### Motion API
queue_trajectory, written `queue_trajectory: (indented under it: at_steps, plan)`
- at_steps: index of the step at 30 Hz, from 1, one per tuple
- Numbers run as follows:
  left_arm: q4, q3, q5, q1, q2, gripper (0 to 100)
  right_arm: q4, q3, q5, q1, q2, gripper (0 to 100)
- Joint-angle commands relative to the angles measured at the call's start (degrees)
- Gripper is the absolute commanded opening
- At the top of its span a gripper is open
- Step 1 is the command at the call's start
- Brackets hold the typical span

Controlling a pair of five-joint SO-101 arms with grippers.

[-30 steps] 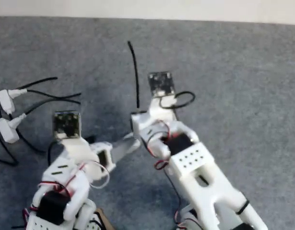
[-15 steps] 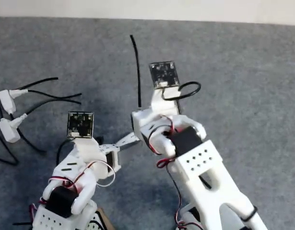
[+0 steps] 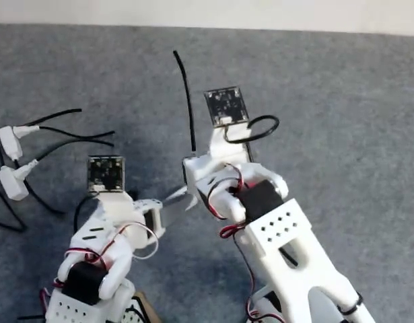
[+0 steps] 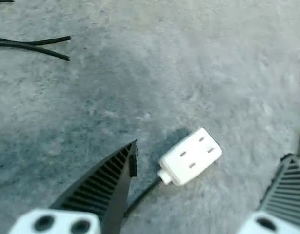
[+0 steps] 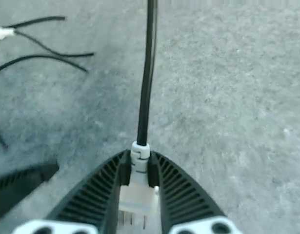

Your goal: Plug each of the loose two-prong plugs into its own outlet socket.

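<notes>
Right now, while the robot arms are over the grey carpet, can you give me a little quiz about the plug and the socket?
1. True or false: the right tool is shut on a white plastic plug with a black cable.
2. What lies on the grey carpet under the open left tool?
A. a white plastic outlet socket block
B. a red cup
C. a pair of scissors
3. How many slots show on the socket block's face in the left wrist view?

Key: 1 true; 2 A; 3 four.
</notes>
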Motion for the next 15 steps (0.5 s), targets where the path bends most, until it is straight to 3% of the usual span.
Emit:
queue_trajectory:
  at_steps: [1,7,15]
  plan:
    - [2.0,-3.0,-0.6,3.7,0.0,42,-9.5,4.7,-0.8,1.1,-2.1,0.4]
    - [-0.3,-2.6,-0.6,-0.3,0.1,42,-7.5,5.9,-1.1,-2.0,-2.1,0.4]
    - [-3.8,-0.3,-0.6,-4.3,0.1,42,6.2,-3.1,0.6,-4.0,-2.1,0.4]
